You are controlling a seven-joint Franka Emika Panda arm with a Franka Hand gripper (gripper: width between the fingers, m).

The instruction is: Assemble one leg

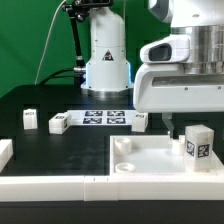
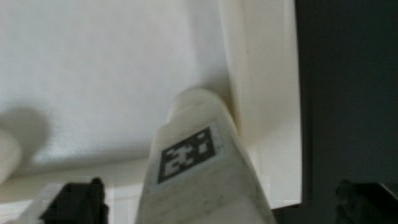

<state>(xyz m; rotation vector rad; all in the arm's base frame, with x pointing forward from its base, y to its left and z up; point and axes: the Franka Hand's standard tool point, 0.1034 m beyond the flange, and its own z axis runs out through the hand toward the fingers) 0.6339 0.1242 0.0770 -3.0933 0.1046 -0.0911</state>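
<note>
A small white leg (image 1: 198,146) with a black-and-white tag stands upright on the large white panel (image 1: 150,162), near its corner at the exterior view's right. My gripper (image 1: 183,125) hangs just above it, its white body filling the upper right. In the wrist view the leg (image 2: 199,160) rises between my two dark fingertips (image 2: 75,201), which stand wide apart on either side with gaps to the leg. The gripper (image 2: 217,205) is open and touches nothing. The panel (image 2: 107,70) lies beneath.
Three more small tagged legs (image 1: 30,120), (image 1: 58,123), (image 1: 140,121) stand on the black table around the marker board (image 1: 100,118). A white part (image 1: 5,152) sits at the left edge. The robot base (image 1: 105,60) stands behind. A white wall (image 1: 60,188) runs along the front.
</note>
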